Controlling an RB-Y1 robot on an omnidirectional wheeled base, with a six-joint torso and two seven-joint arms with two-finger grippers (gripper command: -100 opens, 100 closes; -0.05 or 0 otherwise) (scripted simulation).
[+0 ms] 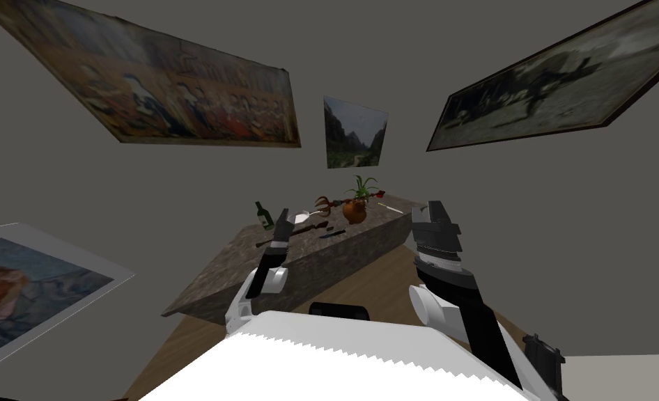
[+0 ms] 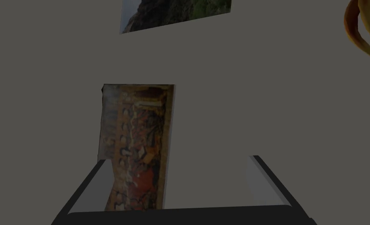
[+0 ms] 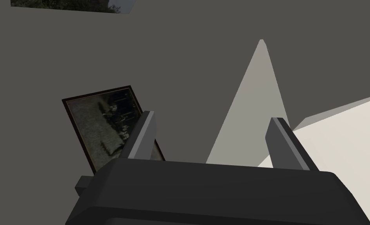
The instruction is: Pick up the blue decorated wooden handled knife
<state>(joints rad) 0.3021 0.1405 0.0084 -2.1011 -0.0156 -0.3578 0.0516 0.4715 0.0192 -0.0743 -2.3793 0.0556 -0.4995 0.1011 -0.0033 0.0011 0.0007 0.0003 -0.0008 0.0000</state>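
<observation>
Left end effector [image 1: 286, 218] hovering released over desk [image 1: 213, 278]; right end effector [image 1: 430, 207] released, raised. Knife [image 1: 333, 234] lying near left one: likely light, stiff, thin; gripping handle crosswise looking safest.

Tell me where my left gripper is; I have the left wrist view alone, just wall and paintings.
Observer: In the head view the left gripper hovers over the dark speckled table, close to the green bottle.
Operator: Find the knife.
Observer: A dark bluish piece lies on the table right of that gripper, toward the orange pot; its handle I cannot make out.
Operator: Report the right arm.
Observer: The right gripper is raised beside the table's right end, fingers open.
</observation>
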